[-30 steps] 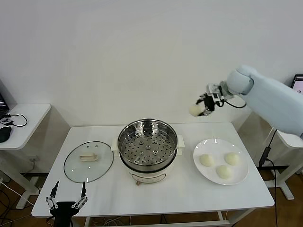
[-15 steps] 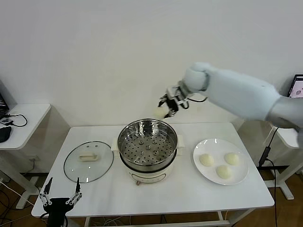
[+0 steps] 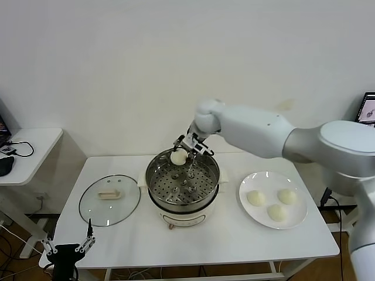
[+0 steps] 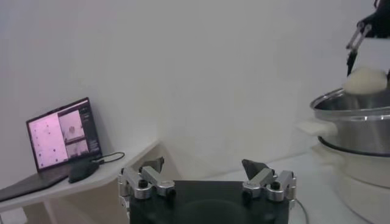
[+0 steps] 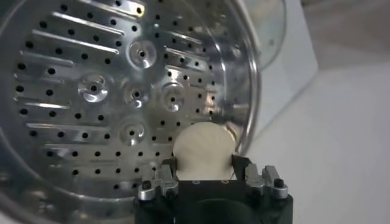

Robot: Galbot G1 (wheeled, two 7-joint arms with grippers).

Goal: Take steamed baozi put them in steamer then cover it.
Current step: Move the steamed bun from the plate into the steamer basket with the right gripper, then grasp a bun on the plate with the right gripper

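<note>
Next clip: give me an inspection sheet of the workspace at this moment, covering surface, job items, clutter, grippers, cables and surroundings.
Surface: white table, nothing spilled.
Job's things: steamer at table centre, tray bare; cover flat on the table on its left; three baozi on the white plate on its right; a fourth baozi held above the steamer's far rim.
Clutter: nothing seen.
Grippers: right gripper shut on the fourth baozi; left gripper open, raised above the table's near-left corner.
Cables: on the left side table and under the table's right end.
Surroundings: white wall, laptop on that side table.
</note>
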